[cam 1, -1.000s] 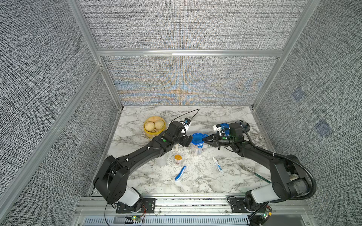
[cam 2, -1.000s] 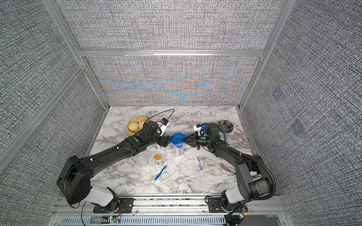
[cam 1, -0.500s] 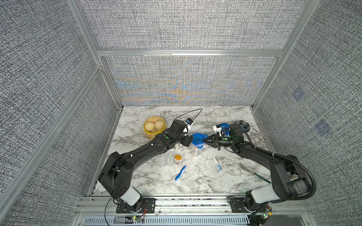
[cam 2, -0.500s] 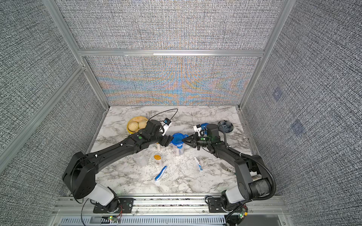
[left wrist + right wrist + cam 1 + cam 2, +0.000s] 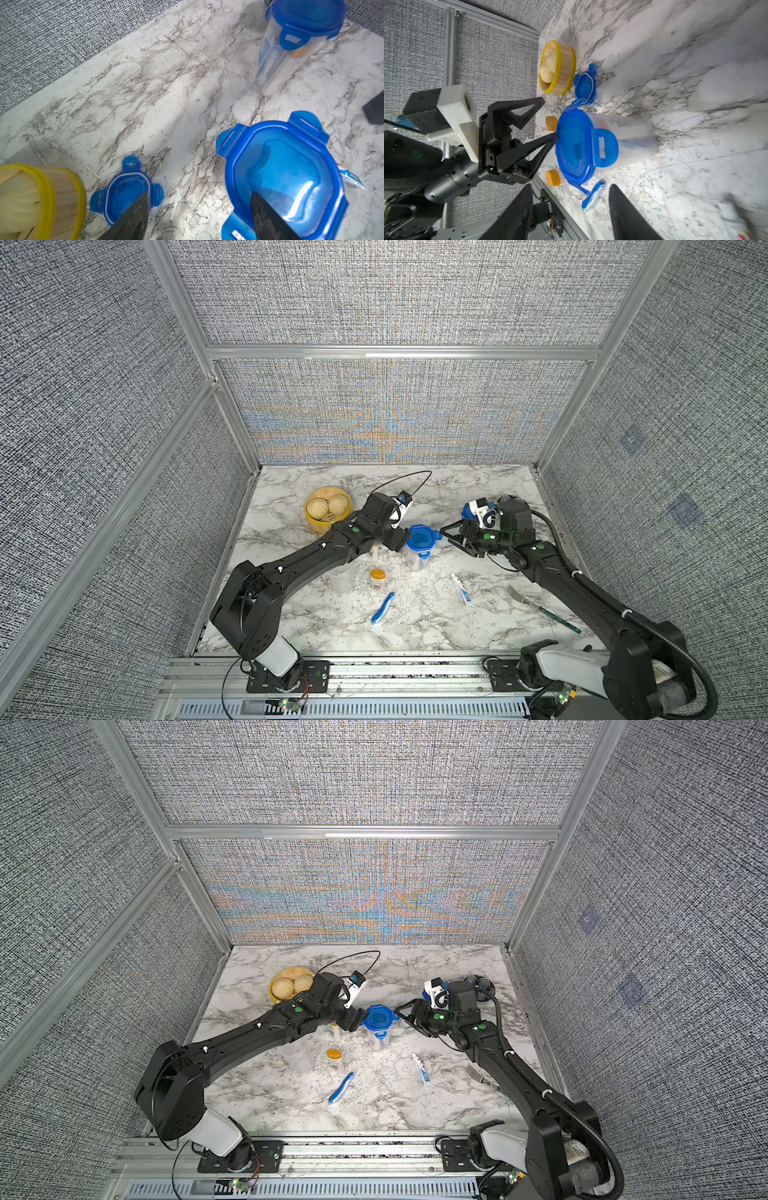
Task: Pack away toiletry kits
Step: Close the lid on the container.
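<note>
As a top view showed, the lidded jar [image 5: 422,539] stood mid-table, the left gripper [image 5: 400,540] at its nine o'clock and the right gripper [image 5: 451,533] at three, both with jaws apart; the steamer [image 5: 328,510] sat towards ten, a loose bottle [image 5: 377,578] at seven. From the left wrist, a spare lid [image 5: 126,187] lay beside the steamer. From the right wrist, one left finger [image 5: 551,137] met the jar's lid [image 5: 575,145]. One second before, the right jaws were together.

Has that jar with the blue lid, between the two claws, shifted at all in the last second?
No. The lidded jar stands upright in the same spot, just as far from the yellow steamer as before.
</note>
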Controlling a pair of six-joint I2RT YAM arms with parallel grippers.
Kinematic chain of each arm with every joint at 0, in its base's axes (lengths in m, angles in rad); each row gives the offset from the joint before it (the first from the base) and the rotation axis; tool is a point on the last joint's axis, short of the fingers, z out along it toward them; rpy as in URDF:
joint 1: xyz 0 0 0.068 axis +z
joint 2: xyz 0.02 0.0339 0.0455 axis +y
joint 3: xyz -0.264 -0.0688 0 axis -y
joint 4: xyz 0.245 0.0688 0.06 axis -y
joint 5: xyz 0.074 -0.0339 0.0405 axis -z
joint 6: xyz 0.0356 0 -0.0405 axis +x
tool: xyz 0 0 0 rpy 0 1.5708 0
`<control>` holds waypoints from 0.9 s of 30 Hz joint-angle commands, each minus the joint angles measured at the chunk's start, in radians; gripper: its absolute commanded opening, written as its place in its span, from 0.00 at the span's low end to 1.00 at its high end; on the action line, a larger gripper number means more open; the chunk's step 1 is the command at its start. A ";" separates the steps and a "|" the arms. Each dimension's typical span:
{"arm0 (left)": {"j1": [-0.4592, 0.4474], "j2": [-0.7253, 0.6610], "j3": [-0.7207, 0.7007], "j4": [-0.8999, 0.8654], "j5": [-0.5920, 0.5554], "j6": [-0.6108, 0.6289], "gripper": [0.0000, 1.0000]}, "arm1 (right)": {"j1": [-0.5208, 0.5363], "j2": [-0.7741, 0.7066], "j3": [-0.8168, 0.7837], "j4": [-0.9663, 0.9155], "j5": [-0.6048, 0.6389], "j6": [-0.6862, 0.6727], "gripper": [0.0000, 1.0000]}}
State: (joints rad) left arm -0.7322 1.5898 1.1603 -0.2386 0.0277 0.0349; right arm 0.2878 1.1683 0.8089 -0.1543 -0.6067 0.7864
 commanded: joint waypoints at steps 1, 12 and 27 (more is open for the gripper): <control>0.001 0.007 0.029 -0.093 0.002 0.019 0.76 | 0.030 -0.055 0.034 -0.182 0.221 -0.149 0.68; 0.003 -0.018 0.104 -0.094 -0.032 -0.043 0.81 | 0.182 -0.048 0.193 -0.393 0.498 -0.323 0.99; 0.151 -0.303 -0.214 0.017 -0.002 -0.175 0.82 | 0.470 0.338 0.578 -0.635 0.784 -0.315 0.99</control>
State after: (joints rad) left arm -0.5877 1.3083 0.9726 -0.2890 -0.0048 -0.1570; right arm 0.7460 1.4742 1.3540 -0.7216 0.1162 0.4622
